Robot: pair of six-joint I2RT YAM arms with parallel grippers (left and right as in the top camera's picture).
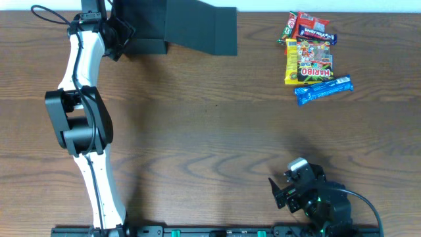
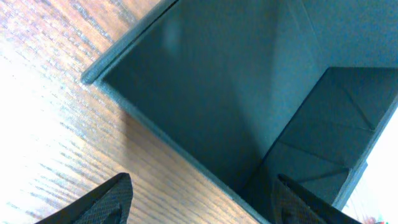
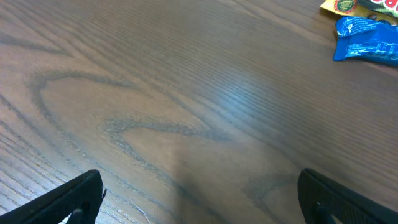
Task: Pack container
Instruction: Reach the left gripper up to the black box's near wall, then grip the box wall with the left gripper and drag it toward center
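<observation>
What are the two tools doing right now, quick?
Left tool: open, straddling the container wall, not gripping it.
Right tool: open, holding nothing, over bare table.

The container (image 1: 191,29) sits at the table's (image 1: 210,131) far left edge; the snack packets (image 1: 312,56) lie clustered at far right, well apart.

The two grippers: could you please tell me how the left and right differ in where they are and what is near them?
The left gripper reaches to the far edge of the table, its jaws straddling a wall of the black container; the right gripper sits at the near edge over bare wood. The left touches the container or nearly so; the right touches nothing, with the blue packet ahead. Both show jaws apart.
</observation>
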